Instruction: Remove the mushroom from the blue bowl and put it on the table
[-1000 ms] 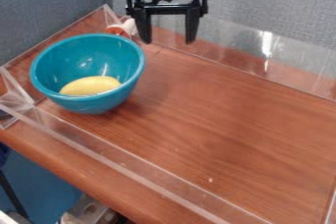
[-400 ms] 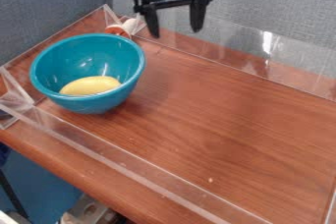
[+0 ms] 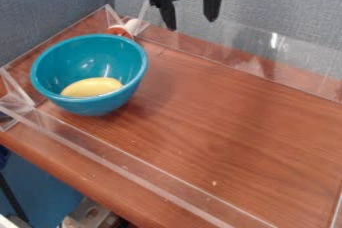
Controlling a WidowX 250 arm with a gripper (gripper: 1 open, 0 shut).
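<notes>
The teal-blue bowl (image 3: 87,72) stands at the left of the table (image 3: 214,112). A pale yellow rounded object (image 3: 90,88) lies inside it. Just behind the bowl's far rim, a small red-and-white thing (image 3: 126,29) that looks like the mushroom rests on the table in the back left corner, partly hidden by the rim. My gripper (image 3: 191,18) hangs above the back wall, up and to the right of the bowl. It points down and is open, with nothing between its black fingers (image 3: 170,16).
Low clear acrylic walls (image 3: 254,47) border the reddish-brown tabletop on all sides. A grey fabric panel stands behind the table. The table's front edge (image 3: 120,187) drops off toward the floor.
The gripper has risen and drifted right, away from the bowl and the red-and-white thing, turning a little about its own axis. It stayed open. The bowl and its contents have not moved.
</notes>
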